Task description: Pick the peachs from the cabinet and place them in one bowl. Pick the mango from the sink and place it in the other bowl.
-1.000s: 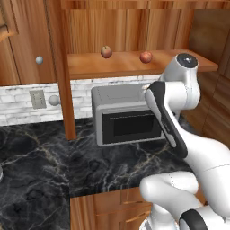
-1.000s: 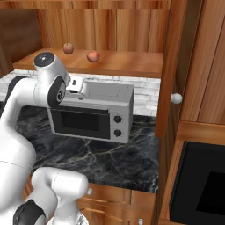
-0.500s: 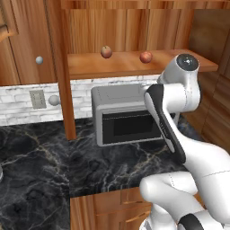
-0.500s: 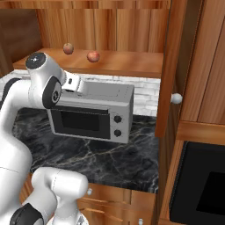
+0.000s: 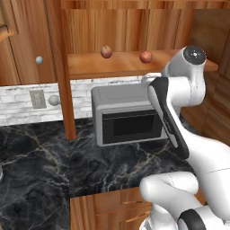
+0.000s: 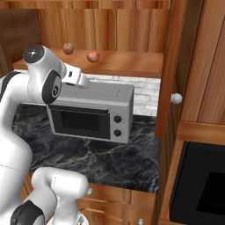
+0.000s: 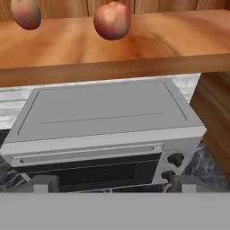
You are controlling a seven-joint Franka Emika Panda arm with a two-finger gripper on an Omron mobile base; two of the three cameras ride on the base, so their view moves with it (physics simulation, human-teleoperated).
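Two reddish-orange peachs rest on the plank shelf of the wooden cabinet [image 5: 112, 67]: one [image 5: 106, 51] to the left, the other [image 5: 145, 57] to the right. The hand view has them at its top, one peach [image 7: 112, 19] near the middle and the second [image 7: 26, 12] in the left corner. My gripper [image 7: 114, 183] hangs in front of and below the shelf edge, above a grey oven, open with nothing between its widely spread fingertips [image 7: 45, 183]. The bowls, the mango and the sink are out of view.
A grey toaster oven [image 5: 128, 117] stands on the black marble counter [image 5: 40, 170] directly under the shelf. A wooden post [image 5: 60, 72] rises to the left of it. Cabinet doors with round knobs [image 6: 176, 98] flank the shelf. A dark oven front [image 6: 204, 184] sits at the lower right.
The arm's upper joints have shifted a little up and sideways. The peachs have not moved.
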